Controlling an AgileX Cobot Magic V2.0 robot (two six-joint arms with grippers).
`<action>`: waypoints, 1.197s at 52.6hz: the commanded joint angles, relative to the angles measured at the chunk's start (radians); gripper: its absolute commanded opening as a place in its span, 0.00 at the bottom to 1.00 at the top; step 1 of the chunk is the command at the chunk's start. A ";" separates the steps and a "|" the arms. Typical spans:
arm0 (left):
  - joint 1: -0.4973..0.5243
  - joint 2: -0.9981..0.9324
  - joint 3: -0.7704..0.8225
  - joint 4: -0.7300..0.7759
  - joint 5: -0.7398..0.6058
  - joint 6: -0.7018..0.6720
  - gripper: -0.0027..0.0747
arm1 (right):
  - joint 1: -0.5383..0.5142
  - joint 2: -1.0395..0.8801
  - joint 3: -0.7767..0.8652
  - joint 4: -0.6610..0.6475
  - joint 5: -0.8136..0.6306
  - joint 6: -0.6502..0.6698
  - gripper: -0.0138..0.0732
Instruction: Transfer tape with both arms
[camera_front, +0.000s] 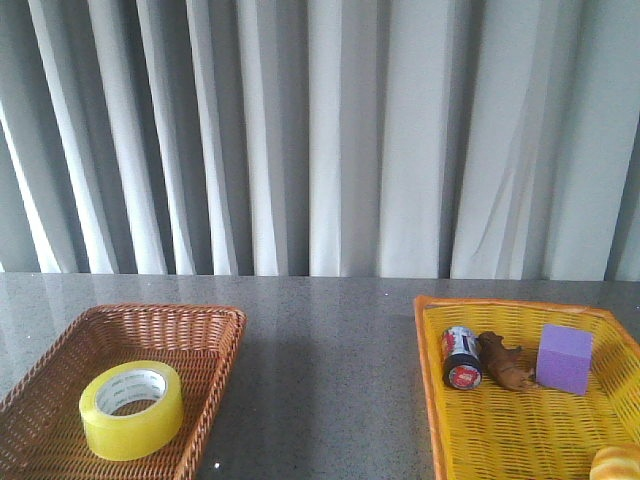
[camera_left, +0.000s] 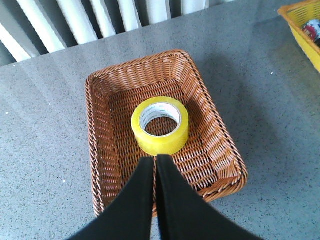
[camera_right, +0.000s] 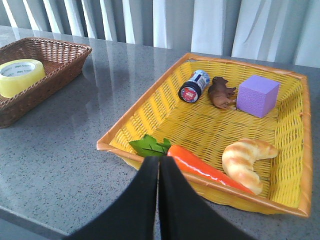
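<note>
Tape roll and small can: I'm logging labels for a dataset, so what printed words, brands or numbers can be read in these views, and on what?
None can be read.
tape: grey print on the white inner core, too small and blurred to read.
small can: red and white label on the end and blue-white print on the side, blurred, not legible.
No print shows on the purple cube or the baskets.

My front camera looks forward over the grey surface (camera_front: 330, 380) toward the curtain (camera_front: 320, 130), catching both baskets only in part. My left wrist camera looks steeply down past my left hand (camera_left: 154, 161) onto the brown basket (camera_left: 100, 85) just ahead of it. My right wrist camera looks down at a slant past my right hand (camera_right: 158, 162) over the yellow basket (camera_right: 150, 107), with the brown basket far off to the side.
</note>
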 joint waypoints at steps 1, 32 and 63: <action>-0.001 -0.163 0.132 -0.021 -0.176 -0.053 0.03 | -0.004 0.022 -0.022 -0.004 -0.074 -0.004 0.15; -0.002 -0.482 0.485 -0.241 -0.230 -0.142 0.03 | -0.004 0.022 -0.022 -0.004 -0.074 -0.004 0.15; -0.004 -0.658 1.007 -0.135 -0.872 -0.055 0.03 | -0.004 0.022 -0.022 -0.004 -0.074 -0.005 0.15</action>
